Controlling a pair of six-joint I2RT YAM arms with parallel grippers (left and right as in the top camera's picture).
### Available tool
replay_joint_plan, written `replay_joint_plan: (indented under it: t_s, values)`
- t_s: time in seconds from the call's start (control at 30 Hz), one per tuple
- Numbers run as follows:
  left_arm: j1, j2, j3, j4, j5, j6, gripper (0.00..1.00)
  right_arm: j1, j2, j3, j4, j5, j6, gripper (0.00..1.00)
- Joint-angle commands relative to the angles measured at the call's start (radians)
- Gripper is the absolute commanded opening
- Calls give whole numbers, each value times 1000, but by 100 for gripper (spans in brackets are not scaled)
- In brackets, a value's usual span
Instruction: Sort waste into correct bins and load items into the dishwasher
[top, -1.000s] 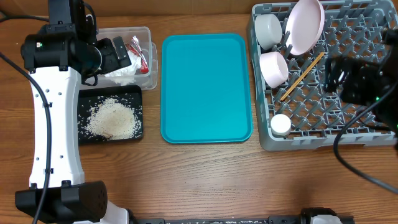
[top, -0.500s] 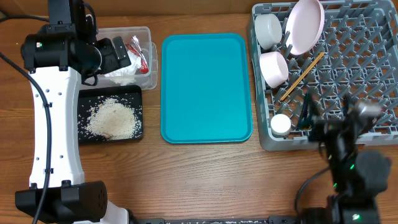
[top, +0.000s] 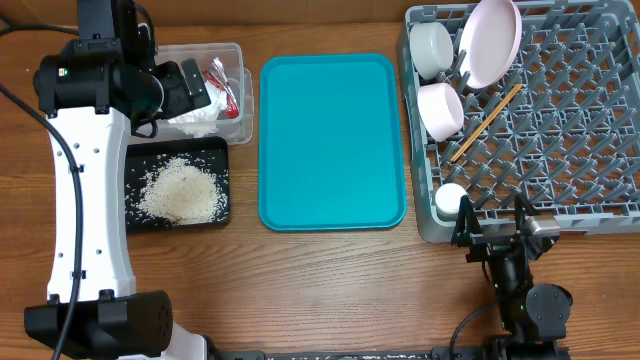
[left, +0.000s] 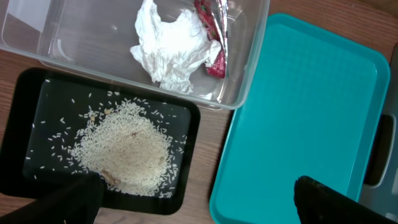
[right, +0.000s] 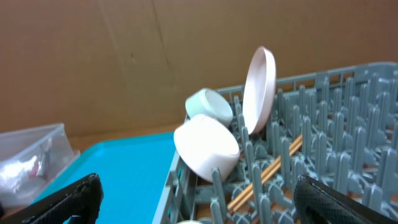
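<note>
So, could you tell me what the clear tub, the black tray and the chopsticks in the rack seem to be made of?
The clear tub looks like glossy see-through plastic: the table shows through its walls. The black tray seems smooth, slightly shiny plastic, though metal cannot be ruled out. The chopsticks look like bare wood: matt, pale tan.

Bright, even light from overhead, barely any shadows on the table (top: 330, 290). Overhead shot's crisp; both wrist shots are softer, dark pincer fingers (left: 78, 202) blurry at the bottom corners.
</note>
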Motion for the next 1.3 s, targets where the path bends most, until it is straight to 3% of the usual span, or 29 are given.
replay_joint_plan:
  t_s: [0.0,0.33,1.27]
  values:
    - [-7,-1,6,3,-3,-10,100,23,-68,-10,-10,37,-7,100]
    - [-7,-1,6,3,-3,-10,100,39,-87,-10,-142,63,-7,100]
    - [-7,-1,6,3,-3,-10,100,39,-86,-10,-137,64,-7,100]
